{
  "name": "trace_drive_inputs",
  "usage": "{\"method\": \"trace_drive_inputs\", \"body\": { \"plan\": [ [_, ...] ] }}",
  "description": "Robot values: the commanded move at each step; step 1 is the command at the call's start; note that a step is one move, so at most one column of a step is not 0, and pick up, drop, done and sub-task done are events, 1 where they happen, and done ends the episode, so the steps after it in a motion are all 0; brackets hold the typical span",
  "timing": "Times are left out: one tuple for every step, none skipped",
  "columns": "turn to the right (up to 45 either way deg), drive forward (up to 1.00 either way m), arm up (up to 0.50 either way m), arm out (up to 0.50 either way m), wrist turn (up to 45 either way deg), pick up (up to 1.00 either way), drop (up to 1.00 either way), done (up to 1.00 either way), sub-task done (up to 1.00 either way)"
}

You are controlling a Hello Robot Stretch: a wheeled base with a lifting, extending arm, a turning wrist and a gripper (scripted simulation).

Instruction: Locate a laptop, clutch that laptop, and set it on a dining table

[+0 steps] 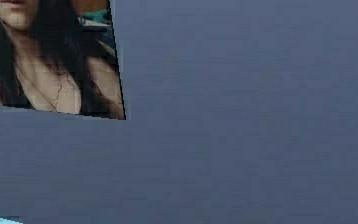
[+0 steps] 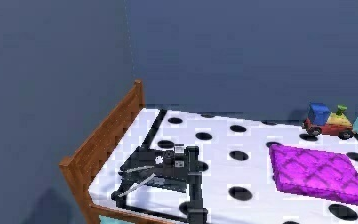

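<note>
A dark flat thing (image 2: pixel 137 160), shaped like a laptop, lies on a bed (image 2: pixel 222 140) with a white cover and black dots, near the bed's wooden end board (image 2: pixel 102 142). The arm (image 2: pixel 193 190) rises from the arm side view's bottom edge. The gripper (image 2: pixel 129 181) reaches left over or in front of that dark thing. I cannot tell whether it holds anything or touches it.
A purple cushion (image 2: pixel 317 172) lies on the bed at the arm side view's right, with a toy train (image 2: pixel 327 120) beyond it. Blue walls stand behind the bed. In the forward view a blue wall (image 1: pixel 247 110) is close ahead, with a portrait picture (image 1: pixel 47 55) at the upper left.
</note>
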Motion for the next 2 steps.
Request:
{"method": "trace_drive_inputs", "body": {
  "plan": [
    [0.0, 0.0, 0.0, 0.0, 45.0, 0.0, 0.0, 0.0, 0.0],
    [0.0, 0.0, 0.0, 0.0, 45.0, 0.0, 0.0, 0.0, 0.0]
  ]
}}
